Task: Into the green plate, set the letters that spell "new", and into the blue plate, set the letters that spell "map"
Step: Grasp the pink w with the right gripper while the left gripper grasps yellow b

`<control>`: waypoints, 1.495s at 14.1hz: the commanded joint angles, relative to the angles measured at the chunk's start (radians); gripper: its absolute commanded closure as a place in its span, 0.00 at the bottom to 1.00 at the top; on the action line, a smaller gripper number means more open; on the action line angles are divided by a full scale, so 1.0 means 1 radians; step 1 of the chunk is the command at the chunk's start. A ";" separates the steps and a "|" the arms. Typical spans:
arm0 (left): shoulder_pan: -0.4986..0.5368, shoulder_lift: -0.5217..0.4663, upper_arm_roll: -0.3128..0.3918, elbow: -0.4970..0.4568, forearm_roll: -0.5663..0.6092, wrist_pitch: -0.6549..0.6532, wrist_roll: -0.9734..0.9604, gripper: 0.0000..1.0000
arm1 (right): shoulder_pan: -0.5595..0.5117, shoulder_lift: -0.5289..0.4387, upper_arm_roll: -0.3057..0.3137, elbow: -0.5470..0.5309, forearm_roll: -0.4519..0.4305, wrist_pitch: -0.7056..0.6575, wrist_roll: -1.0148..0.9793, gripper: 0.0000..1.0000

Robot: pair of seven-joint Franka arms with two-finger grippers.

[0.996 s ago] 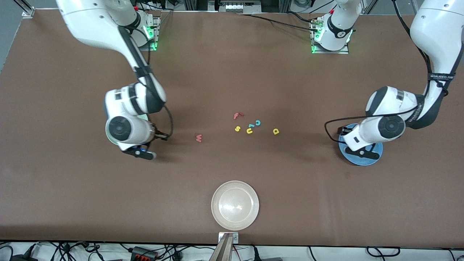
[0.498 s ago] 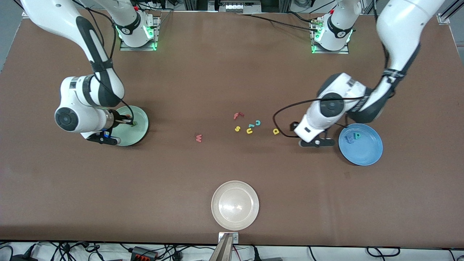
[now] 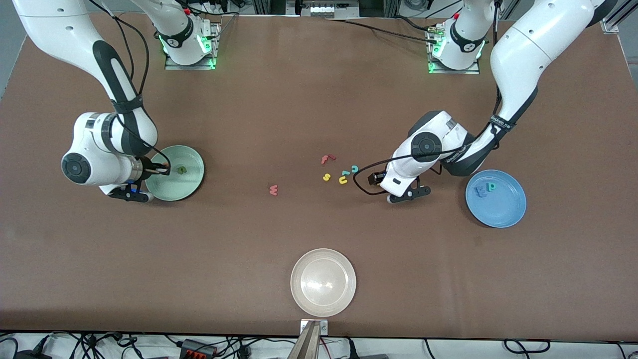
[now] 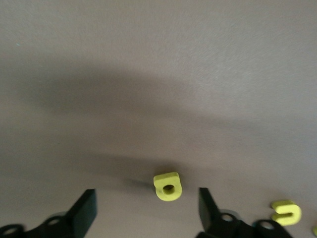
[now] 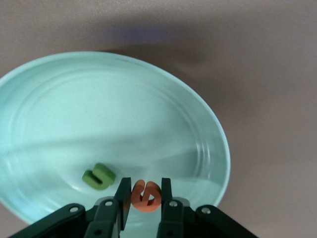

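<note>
Even, bright overhead light leaves soft arm shadows on the matte brown table (image 3: 299, 99) and a glare spot in the glossy whitish-beige round plate (image 3: 344, 294), while the left wrist view shows a broad, soft-edged shadow across the tabletop.

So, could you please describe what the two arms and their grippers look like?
Both arms are glossy white with rounded shells, dark grey-black joint sections and round dark caps at the wrists. A black cable loops loosely along each forearm. Their bases glow green. The left gripper and the right gripper have black fingers; a small blue light shows at the right wrist.
</note>
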 commanded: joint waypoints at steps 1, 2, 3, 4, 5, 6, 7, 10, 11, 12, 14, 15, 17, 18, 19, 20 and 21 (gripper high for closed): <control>-0.096 -0.010 0.071 0.014 0.000 0.008 -0.035 0.40 | -0.015 -0.006 0.010 0.005 -0.002 0.010 -0.020 0.02; -0.109 -0.010 0.079 0.014 0.000 0.008 -0.053 0.40 | -0.012 -0.016 0.010 0.023 -0.002 -0.002 -0.019 0.00; -0.110 -0.008 0.080 0.014 0.000 0.011 -0.061 0.40 | -0.001 -0.026 0.013 0.052 -0.002 -0.024 -0.014 0.00; -0.112 -0.001 0.080 0.014 0.000 0.031 -0.062 0.41 | 0.009 -0.027 0.019 0.088 -0.002 -0.050 -0.014 0.00; -0.112 0.004 0.080 0.013 0.000 0.053 -0.070 0.41 | 0.034 -0.027 0.020 0.111 -0.002 -0.067 -0.013 0.00; -0.112 0.006 0.083 0.013 0.000 0.056 -0.081 0.41 | 0.070 -0.027 0.020 0.114 0.006 -0.053 -0.013 0.00; -0.112 0.006 0.083 0.011 0.002 0.056 -0.081 0.43 | 0.107 -0.024 0.022 0.117 0.016 -0.033 -0.010 0.00; -0.110 0.004 0.085 0.013 0.002 0.057 -0.081 0.62 | 0.247 -0.015 0.022 0.117 0.018 0.059 0.099 0.00; -0.110 0.006 0.085 0.014 0.002 0.060 -0.081 0.62 | 0.294 -0.007 0.020 0.119 0.018 0.077 0.124 0.00; -0.112 0.007 0.086 0.013 0.002 0.066 -0.081 0.62 | 0.339 0.003 0.020 0.123 0.018 0.097 0.156 0.00; -0.113 0.015 0.094 0.011 0.003 0.080 -0.081 0.62 | 0.403 0.048 0.020 0.181 0.016 0.117 0.268 0.00; -0.113 0.015 0.094 0.011 0.003 0.080 -0.081 0.62 | 0.426 0.080 0.020 0.227 0.016 0.117 0.312 0.00; -0.113 0.016 0.097 0.008 0.009 0.082 -0.079 0.62 | 0.463 0.152 0.020 0.318 0.018 0.117 0.403 0.03; -0.113 0.016 0.102 0.007 0.041 0.082 -0.081 0.65 | 0.480 0.183 0.020 0.353 0.018 0.119 0.438 0.05; -0.112 0.015 0.102 0.005 0.058 0.080 -0.081 0.77 | 0.499 0.218 0.020 0.385 0.015 0.119 0.476 0.09; -0.110 0.010 0.102 0.005 0.060 0.076 -0.079 0.91 | 0.517 0.244 0.020 0.410 0.013 0.119 0.493 0.13; -0.107 0.004 0.099 0.010 0.060 0.070 -0.075 0.98 | 0.525 0.258 0.020 0.418 0.012 0.119 0.495 0.18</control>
